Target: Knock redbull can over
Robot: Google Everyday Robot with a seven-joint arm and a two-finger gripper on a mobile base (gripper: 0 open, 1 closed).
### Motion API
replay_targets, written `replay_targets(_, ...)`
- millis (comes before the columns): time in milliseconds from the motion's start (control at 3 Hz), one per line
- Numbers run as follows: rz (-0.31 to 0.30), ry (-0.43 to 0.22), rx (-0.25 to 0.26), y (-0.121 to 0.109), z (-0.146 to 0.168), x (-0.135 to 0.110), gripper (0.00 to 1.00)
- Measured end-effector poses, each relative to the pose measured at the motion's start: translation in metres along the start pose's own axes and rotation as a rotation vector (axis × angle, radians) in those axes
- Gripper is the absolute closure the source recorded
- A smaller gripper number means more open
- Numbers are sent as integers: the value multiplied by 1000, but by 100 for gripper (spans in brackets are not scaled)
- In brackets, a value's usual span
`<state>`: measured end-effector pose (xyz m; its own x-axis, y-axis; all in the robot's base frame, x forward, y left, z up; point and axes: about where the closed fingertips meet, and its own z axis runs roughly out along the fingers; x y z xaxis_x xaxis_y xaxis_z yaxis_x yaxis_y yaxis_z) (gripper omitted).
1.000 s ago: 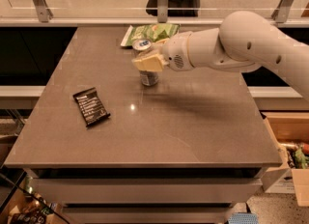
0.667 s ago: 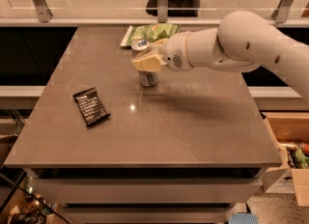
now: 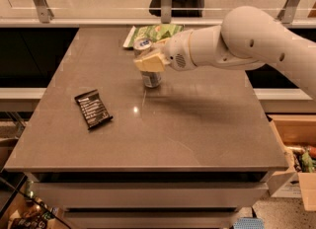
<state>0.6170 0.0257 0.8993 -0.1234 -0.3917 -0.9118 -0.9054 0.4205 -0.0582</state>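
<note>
Silver redbull can (image 3: 151,78) stands, print unreadable, gripper (image 3: 149,62) across its middle.

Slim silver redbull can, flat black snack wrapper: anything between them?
Nothing: the camera view shows only bare grey tabletop between the silver redbull can and black snack wrapper. The gripper sits at the can's upper half.

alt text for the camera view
The end effector of a robot arm is at the upper part of a standing redbull can on a grey table. A black snack wrapper lies nearer the camera; a green chip bag lies behind the can.
</note>
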Motion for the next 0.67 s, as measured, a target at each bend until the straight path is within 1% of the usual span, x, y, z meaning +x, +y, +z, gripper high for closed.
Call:
replay_targets(333, -7, 65, 17, -3, -8, -3, 100)
replay_targets(667, -14, 166, 36, -8, -16, -4, 100)
